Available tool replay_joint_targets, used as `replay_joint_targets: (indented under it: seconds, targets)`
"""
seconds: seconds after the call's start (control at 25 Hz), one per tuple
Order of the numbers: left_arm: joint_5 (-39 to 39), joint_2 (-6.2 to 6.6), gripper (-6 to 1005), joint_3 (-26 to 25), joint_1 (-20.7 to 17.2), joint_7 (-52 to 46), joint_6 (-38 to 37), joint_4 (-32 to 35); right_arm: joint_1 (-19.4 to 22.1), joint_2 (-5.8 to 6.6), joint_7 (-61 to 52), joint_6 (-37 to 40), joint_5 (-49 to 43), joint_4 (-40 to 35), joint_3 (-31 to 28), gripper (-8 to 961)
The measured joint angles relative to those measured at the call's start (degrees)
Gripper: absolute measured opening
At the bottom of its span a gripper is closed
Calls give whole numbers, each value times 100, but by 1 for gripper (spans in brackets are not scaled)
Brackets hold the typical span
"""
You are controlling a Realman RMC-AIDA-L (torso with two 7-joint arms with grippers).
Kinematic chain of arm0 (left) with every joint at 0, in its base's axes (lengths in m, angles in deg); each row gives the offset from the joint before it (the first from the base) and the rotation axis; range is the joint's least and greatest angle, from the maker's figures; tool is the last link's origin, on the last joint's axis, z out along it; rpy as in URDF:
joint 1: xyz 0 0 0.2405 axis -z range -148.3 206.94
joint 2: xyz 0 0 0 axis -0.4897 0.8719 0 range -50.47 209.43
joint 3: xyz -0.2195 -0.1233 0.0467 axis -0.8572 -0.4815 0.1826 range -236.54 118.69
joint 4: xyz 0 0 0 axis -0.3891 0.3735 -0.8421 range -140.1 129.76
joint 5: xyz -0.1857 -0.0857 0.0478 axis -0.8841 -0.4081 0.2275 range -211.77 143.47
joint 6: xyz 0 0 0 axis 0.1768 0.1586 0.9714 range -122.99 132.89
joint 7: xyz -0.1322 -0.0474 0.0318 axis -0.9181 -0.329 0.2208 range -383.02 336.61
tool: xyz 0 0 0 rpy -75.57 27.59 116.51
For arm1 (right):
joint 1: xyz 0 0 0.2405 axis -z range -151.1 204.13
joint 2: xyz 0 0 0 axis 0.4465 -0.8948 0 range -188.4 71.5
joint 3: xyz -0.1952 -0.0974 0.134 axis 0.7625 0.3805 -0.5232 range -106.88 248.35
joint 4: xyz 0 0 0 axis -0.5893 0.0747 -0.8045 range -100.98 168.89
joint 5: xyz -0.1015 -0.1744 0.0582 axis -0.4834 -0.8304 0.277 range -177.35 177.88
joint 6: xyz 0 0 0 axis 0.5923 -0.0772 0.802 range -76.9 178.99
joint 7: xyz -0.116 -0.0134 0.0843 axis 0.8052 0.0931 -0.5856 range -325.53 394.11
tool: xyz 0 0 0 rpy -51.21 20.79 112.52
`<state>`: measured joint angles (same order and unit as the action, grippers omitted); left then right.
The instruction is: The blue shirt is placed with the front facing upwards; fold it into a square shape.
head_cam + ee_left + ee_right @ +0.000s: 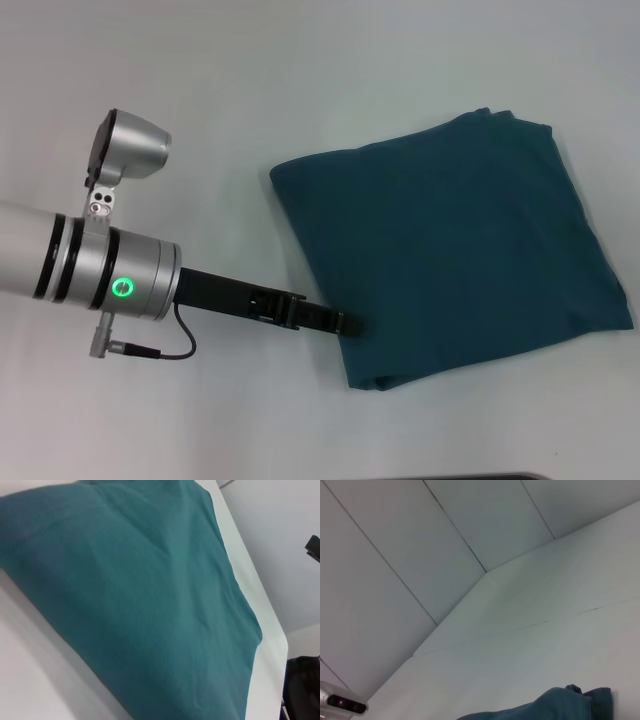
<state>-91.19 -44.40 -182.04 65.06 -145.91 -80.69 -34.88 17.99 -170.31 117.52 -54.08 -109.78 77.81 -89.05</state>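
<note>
We find the blue shirt (455, 250) already folded into a compact, roughly square bundle on the white table (300, 80), lying toward the table's right edge and turned at an angle to it. Several layers show stacked at the bundle's far corner and along its near edge.

The left end effector (345, 323) reaches in low from the left, its dark tip touching the near left edge of the bundle. We cannot tell whether it is released or clenched, since the fingers run together in the head view and the left wrist view shows only parts of the gripper at its right edge. The right end effector does not appear in any view; its wrist camera looks across the table at the shirt's far corner and the walls beyond.

We judge the folding to be essentially done, with this moment being a final tidy or a withdrawal from the last fold. The next move calls for pulling the left arm clear without dragging the edge or loosening the layers.

No lettering, label or brand is readable; the upper face of the bundle is plain.
</note>
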Motion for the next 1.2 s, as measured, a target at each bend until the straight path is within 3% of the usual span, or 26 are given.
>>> replay_joint_targets:
  seconds: [0.12, 0.6, 1.0, 1.2]
  targets:
    - [6, 0, 460, 24, 0, -9, -12, 5, 1, 0, 0, -17, 0, 0, 0, 880]
    - [37, -4, 856, 39, 36, -24, -55, 27, 18, -3, 0, -54, 4, 7, 0, 879]
    - [37, -14, 838, 50, 55, -92, -43, 1, 14, 0, -1, -56, 10, 9, 0, 879]
    - [20, -12, 740, 50, 78, -168, -16, -14, 11, 0, -1, -61, 10, 9, 0, 879]
